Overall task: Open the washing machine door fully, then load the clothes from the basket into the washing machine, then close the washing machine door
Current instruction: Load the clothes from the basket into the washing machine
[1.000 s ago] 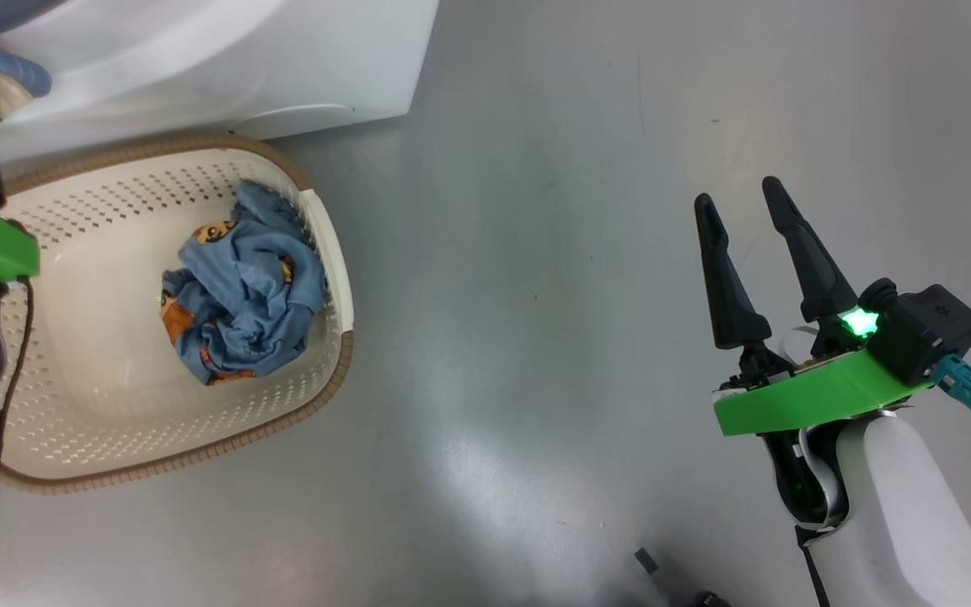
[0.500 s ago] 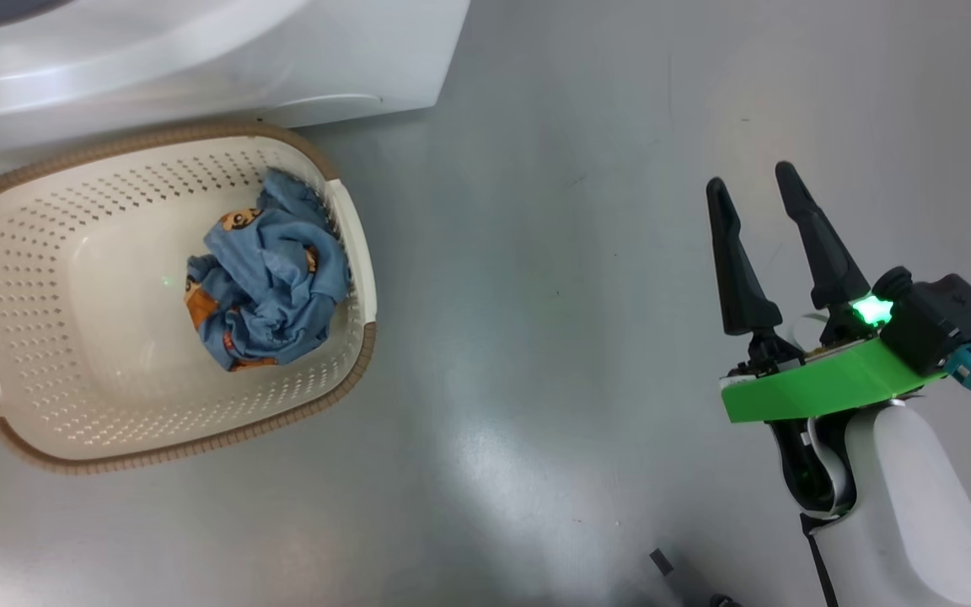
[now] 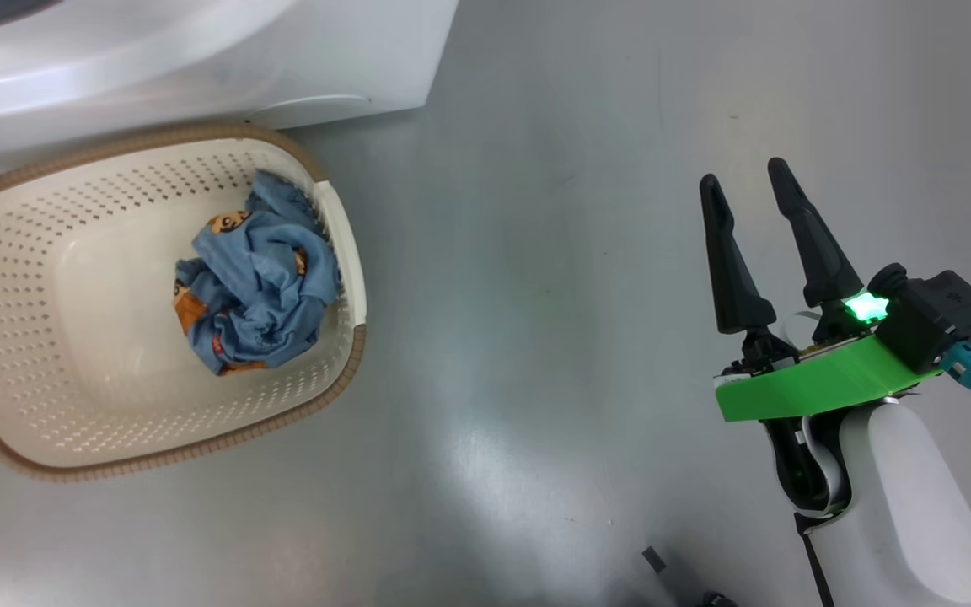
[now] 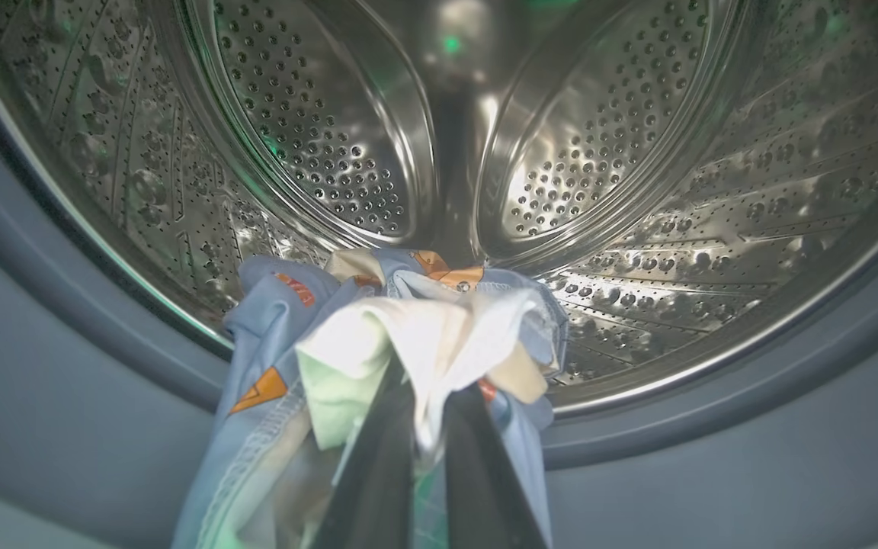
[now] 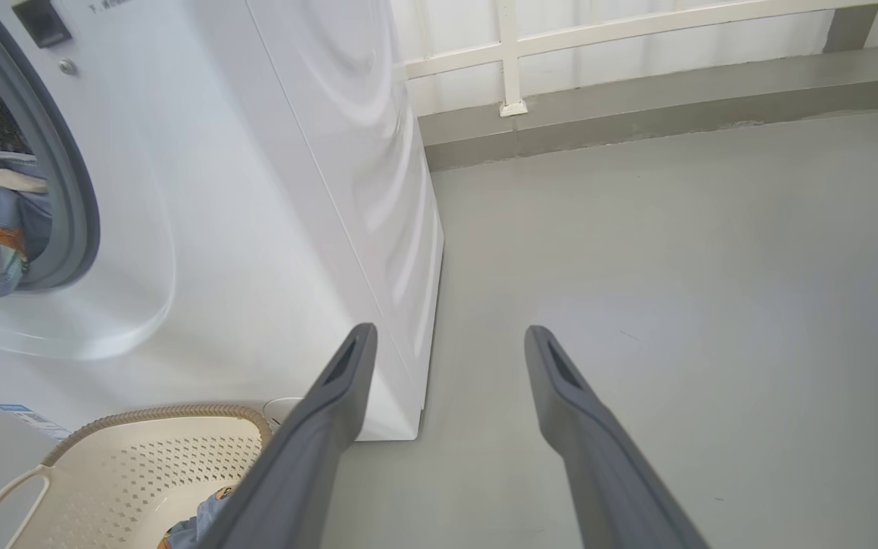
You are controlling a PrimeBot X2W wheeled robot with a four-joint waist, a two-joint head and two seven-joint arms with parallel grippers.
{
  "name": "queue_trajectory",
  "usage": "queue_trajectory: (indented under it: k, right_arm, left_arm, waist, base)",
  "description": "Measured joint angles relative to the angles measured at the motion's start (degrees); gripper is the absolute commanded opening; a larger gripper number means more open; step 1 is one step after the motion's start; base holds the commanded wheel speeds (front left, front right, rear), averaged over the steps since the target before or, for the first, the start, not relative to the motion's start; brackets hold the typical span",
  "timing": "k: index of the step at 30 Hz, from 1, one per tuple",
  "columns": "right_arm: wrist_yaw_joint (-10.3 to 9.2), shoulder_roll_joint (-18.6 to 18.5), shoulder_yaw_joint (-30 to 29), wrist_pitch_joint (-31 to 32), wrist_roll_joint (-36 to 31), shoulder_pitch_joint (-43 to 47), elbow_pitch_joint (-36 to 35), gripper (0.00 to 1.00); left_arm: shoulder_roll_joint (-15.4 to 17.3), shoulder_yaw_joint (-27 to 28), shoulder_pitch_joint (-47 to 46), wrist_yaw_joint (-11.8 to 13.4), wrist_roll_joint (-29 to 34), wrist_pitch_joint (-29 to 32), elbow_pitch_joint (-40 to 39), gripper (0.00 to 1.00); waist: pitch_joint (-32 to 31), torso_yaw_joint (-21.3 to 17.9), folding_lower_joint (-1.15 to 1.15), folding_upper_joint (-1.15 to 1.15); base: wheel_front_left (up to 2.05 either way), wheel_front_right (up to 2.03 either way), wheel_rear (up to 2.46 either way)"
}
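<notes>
Fabric sits pinched between the two fingers of our left gripper [image 4: 427, 381], which are closed tight on one bundle of clothes [image 4: 279, 335], blue with orange print and cream lining. We hold it at the mouth of the washing machine [image 5: 294, 191], above the grey seal [image 4: 65, 358], with the steel drum [image 4: 317, 122] just beyond. Whether the cloth touches the seal we cannot quite tell, since our own fingers hide its lower part. Our right gripper [image 3: 743, 173] hangs over the bare floor [image 3: 536, 295], well to the right of the basket [image 3: 56, 396], its fingers spread wide and holding nothing. The other bundle [image 3: 254, 295] lies crumpled inside the basket, toward its right wall. The basket stands on the floor just in front of the machine.
</notes>
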Motion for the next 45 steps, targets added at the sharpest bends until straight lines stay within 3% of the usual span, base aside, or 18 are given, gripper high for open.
queue_trajectory:
  k: [7, 12, 17, 23, 33, 34, 35, 37, 45]
  right_arm:
    - [0.00, 0.0, 1.1, 0.0, 0.5, 0.0, 0.1, 1.00]
    - [0.00, 0.0, 1.3, 0.0, 0.6, 0.0, -0.1, 1.00]
    - [0.00, 0.0, 1.6, 0.0, 1.9, 0.0, -0.3, 1.00]
    - [0.00, 0.0, 2.0, 0.0, 2.7, 0.0, -0.3, 1.00]
    - [0.00, 0.0, 2.1, 0.0, 2.7, 0.0, -0.4, 1.00]
    - [0.00, 0.0, 2.1, 0.0, 2.7, 0.0, -0.4, 1.00]
    - [0.00, 0.0, 2.1, 0.0, 2.7, 0.0, -0.4, 1.00]
    - [0.00, 0.0, 2.1, 0.0, 2.7, 0.0, -0.4, 1.00]
    - [0.00, 0.0, 1.9, 0.0, 2.6, 0.0, -0.4, 1.00]
  left_arm:
    - [2.4, -4.4, -9.0, 0.0, -1.5, 0.0, 8.9, 0.00]
    - [3.5, -1.4, -14.4, 0.0, 1.3, 0.0, 5.3, 0.00]
    - [2.6, 0.9, -14.6, 0.0, 5.1, 0.0, 1.4, 0.00]
    - [1.8, -3.0, -11.1, 0.0, 4.3, 0.0, 6.3, 0.00]
    - [3.7, -11.6, -12.2, 0.0, 1.9, 0.0, 18.4, 0.00]
    - [3.8, -12.5, -12.8, 0.0, 1.6, 0.0, 19.5, 0.14]
    - [3.8, -13.2, -13.5, 0.0, 1.1, 0.0, 20.5, 0.66]
    - [3.8, -14.8, -14.8, 0.0, 0.6, 0.0, 21.9, 1.00]
    - [3.9, -16.6, -16.0, 0.0, -2.6, 0.0, 22.5, 1.00]
  waist:
    - [-0.3, -1.8, 0.00, 0.00]
    - [0.1, -3.0, 0.00, 0.00]
    - [1.0, -3.7, 0.00, 0.00]
    - [1.2, -4.3, 0.00, 0.00]
    - [1.0, -4.3, 0.00, 0.00]
    - [1.0, -4.2, 0.00, 0.00]
    - [0.9, -4.1, 0.00, 0.00]
    - [0.9, -4.0, 0.00, 0.00]
    - [0.6, -3.4, 0.00, 0.00]
  base:
    - [0.00, 0.00, 0.00]
    - [0.00, 0.00, 0.00]
    - [0.00, 0.00, 0.00]
    - [0.00, 0.00, 0.00]
    - [0.00, 0.00, 0.00]
    - [0.00, 0.00, 0.00]
    - [0.00, 0.00, 0.00]
    - [0.00, 0.00, 0.00]
    - [0.00, 0.00, 0.00]
